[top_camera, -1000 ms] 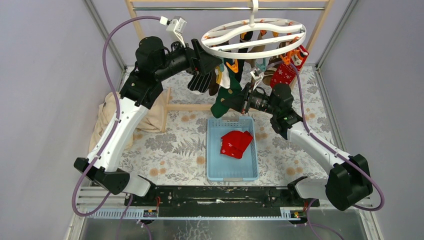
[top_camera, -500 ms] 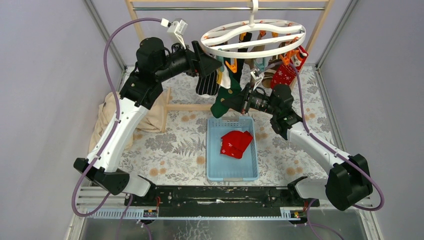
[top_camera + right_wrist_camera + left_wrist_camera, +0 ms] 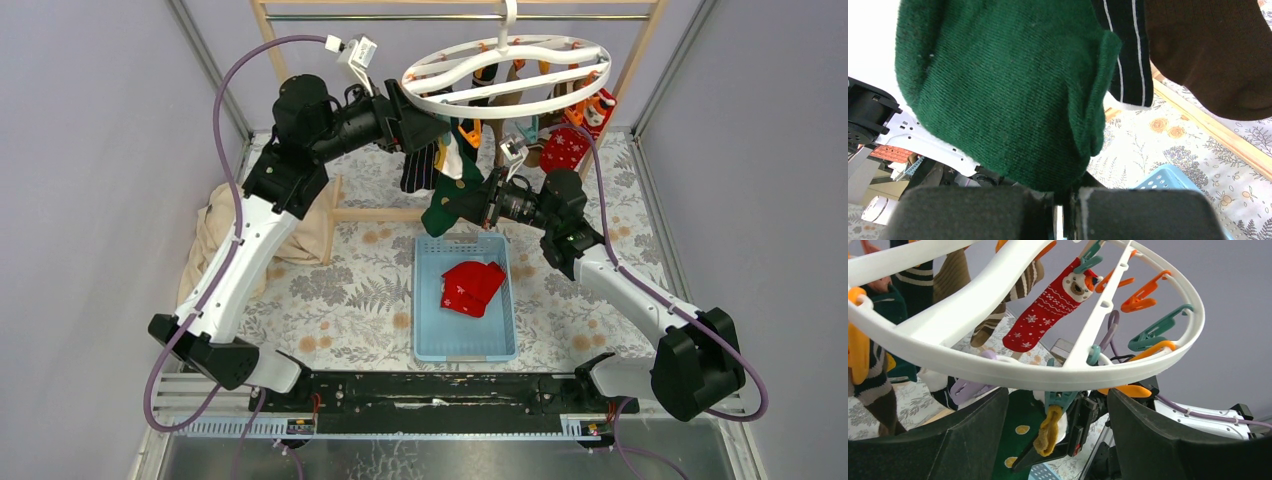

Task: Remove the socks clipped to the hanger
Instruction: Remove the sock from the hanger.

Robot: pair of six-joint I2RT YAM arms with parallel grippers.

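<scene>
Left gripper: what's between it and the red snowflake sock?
The white hanger ring crosses between the left gripper and red snowflake sock, in the left wrist view.

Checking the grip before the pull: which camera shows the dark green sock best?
Right wrist: the dark green sock fills the frame, its lower edge pinched in the shut right pincer. Top external shows it small, below the hanger. Left wrist catches only a green patch low inside the left pincer.
</scene>
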